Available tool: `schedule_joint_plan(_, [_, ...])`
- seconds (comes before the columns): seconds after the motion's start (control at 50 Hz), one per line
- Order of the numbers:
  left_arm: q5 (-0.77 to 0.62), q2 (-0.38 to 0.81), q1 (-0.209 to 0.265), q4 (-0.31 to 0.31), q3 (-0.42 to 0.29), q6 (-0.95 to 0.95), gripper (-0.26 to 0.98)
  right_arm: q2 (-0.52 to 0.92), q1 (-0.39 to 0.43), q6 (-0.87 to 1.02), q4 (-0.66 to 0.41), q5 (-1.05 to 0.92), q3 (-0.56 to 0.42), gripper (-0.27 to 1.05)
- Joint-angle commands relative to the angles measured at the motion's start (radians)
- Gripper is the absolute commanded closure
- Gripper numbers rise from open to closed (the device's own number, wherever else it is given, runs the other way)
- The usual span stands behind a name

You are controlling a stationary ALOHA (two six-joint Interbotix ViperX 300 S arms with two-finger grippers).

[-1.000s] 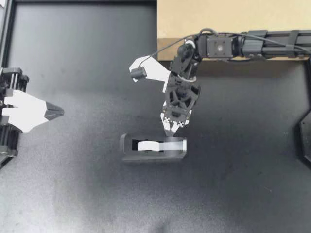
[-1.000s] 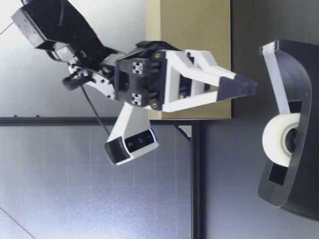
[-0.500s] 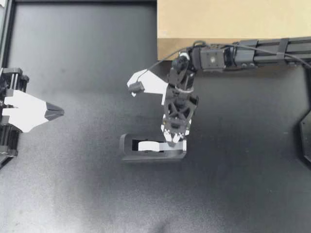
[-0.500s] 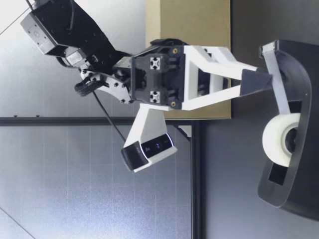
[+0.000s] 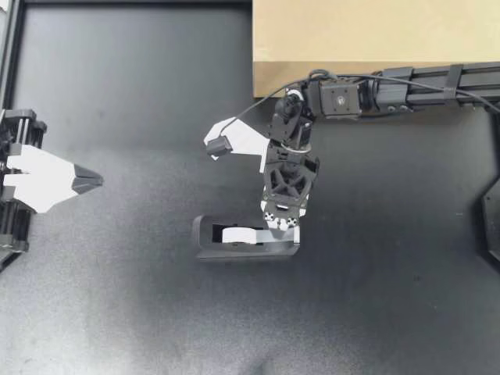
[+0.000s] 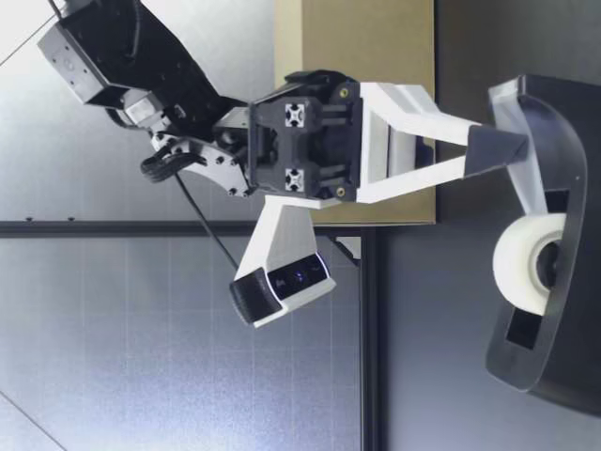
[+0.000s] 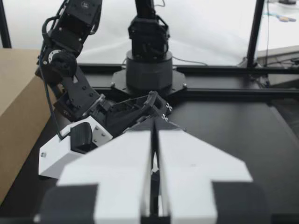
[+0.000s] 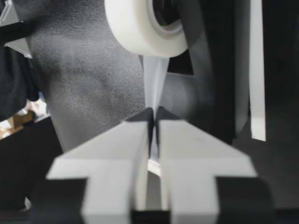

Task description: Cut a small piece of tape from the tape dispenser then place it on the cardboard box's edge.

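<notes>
Top view: R gripper [image 5: 283,225] has its tips on one end of the tape dispenser [image 5: 234,251] mid-table, w/ the cardboard box [image 5: 375,35] apart at the table's edge; L gripper [image 5: 95,180] sits well off to the side, tips pressed together. Low view: R tips are at the tape strip [image 6: 528,183] near the dispenser's top, above the roll [image 6: 516,268]. L wrist view: fingers closed, nothing between; R wrist view: fingers still closing around the strip coming off the roll.
</notes>
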Motion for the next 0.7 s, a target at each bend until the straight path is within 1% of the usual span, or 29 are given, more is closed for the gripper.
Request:
schedule_joint_plan(0.0, [-0.009,0.006,-0.002,0.000,-0.012,0.000,0.85,-0.052,0.005,0.000,0.006,0.003,-0.018,0.83])
schedule_joint_plan(0.08, [-0.008,0.006,-0.002,0.000,-0.011,0.000,0.85,-0.060,0.006,0.000,0.011,0.003,-0.023,0.87])
schedule_joint_plan(0.26, [-0.009,0.006,-0.002,0.000,-0.011,0.000,0.85,-0.083,0.017,0.003,0.025,0.008,-0.023,0.87])
schedule_joint_plan(0.68, [-0.008,0.006,-0.002,0.000,-0.011,-0.002,0.85,-0.146,0.012,0.000,0.021,0.003,0.077,0.87])
